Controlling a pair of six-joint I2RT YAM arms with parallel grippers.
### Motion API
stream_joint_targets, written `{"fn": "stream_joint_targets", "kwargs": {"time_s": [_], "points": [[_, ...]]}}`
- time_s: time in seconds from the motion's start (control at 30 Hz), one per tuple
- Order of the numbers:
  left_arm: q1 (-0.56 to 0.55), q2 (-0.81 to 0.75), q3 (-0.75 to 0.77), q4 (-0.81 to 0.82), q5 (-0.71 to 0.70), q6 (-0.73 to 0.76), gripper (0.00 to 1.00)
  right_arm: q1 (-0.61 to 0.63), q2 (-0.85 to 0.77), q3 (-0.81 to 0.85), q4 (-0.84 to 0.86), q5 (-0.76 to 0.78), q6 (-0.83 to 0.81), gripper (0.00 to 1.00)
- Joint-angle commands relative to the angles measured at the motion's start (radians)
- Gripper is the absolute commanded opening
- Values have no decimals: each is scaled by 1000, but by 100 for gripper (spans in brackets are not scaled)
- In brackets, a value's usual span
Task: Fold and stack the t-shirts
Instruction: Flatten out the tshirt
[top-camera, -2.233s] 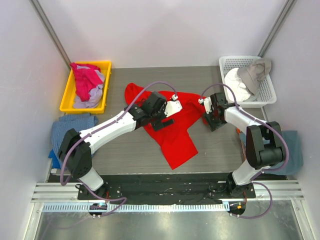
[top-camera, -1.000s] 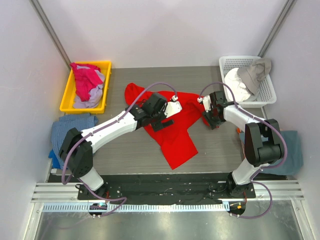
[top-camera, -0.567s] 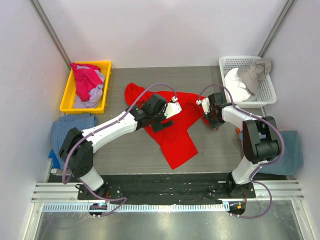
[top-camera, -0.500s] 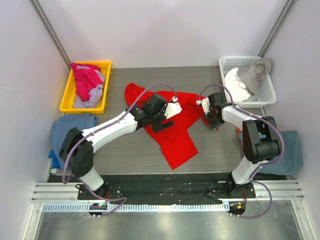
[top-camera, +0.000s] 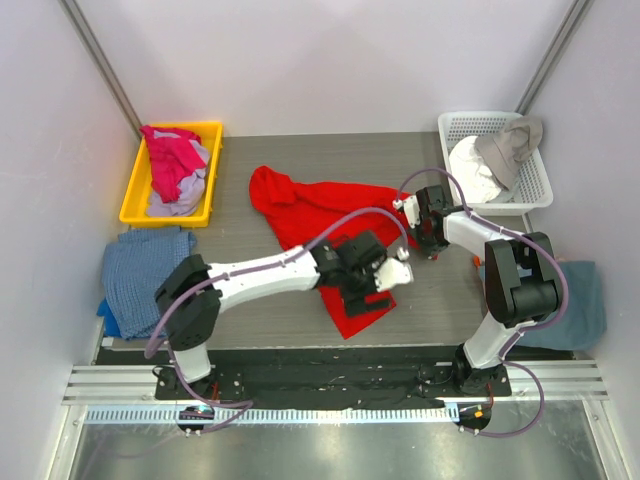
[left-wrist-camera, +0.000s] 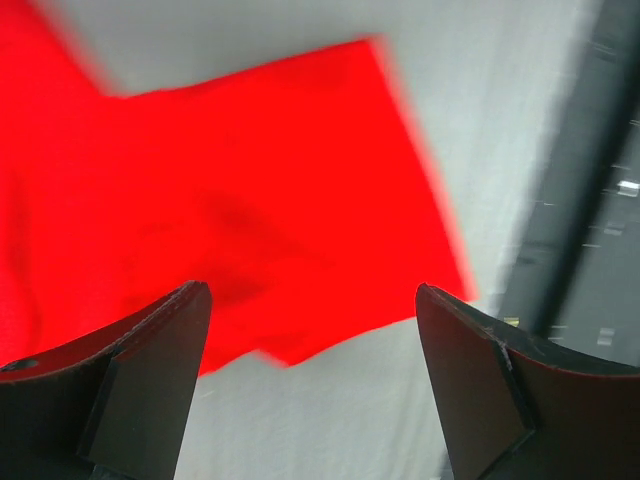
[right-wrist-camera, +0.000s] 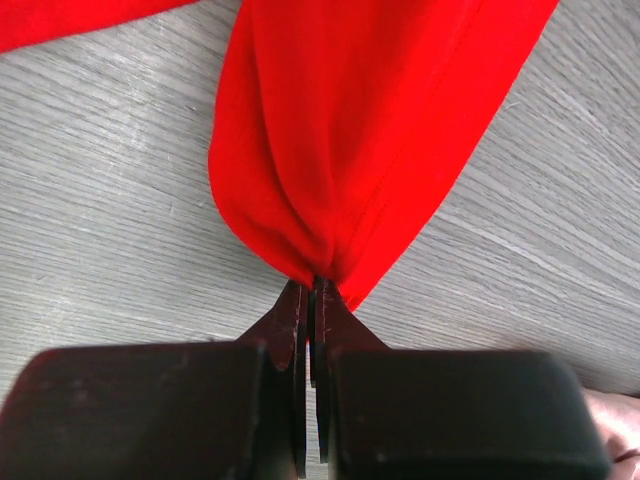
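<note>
You've got the red t-shirt spread crumpled on the grey table, roughly centre, w/ its long lower panel running toward the arm bases.

Top view gives you the layout but not the jaws. The right gripper sits at the tee's right edge, and the left gripper is over the tee's near end, the arm lying across the cloth and hiding part of it.

Wrist cams fill that in:
- Right wrist: right gripper is closed tight on a gathered fold of the red t-shirt. The cloth fans out from the pinch, w/ bare wood grain either side.
- Left wrist: left gripper is spread wide w/ nothing between the fingers. It hangs above a corner of the red t-shirt; the pic is blurred, so you can't judge how far above. A dark strip shows past the table edge on the right of that view.

Around the tee (all from the top view):
- Far left of it: yellow bin holding magenta-pink and lavender t-shirts.
- Near left: a blue checked cloth, partly off the table edge.
- Far right: white basket w/ white and grey cloth heaped in it.
- Near right: a teal cloth, partly behind the right arm's elbow.
</note>
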Motion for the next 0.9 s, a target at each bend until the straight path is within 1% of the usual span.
{"fn": "stream_joint_targets", "kwargs": {"time_s": [0.0,0.03,0.1,0.2,0.27,0.4,0.63,0.87], "points": [[-97,57,-31,25,-67,-58,88,3,0,6,21,24,14,1],[-108,68,-31,32,-99,-57,88,3,-1,6,23,24,14,1],[-134,88,-42,51,-120,-65,88,0,-3,6,24,27,14,1],[-152,99,-79,98,-228,-69,88,-2,-7,3,24,24,16,1],[-154,103,-105,118,-294,-71,88,-2,-12,2,23,19,17,1],[-154,105,-135,158,-360,-66,88,-3,-7,-3,23,7,18,1],[-168,97,-160,152,-334,-72,88,-3,-4,-5,24,8,18,1],[-181,51,-155,114,-327,-65,88,-3,2,-17,30,8,19,1]]}}
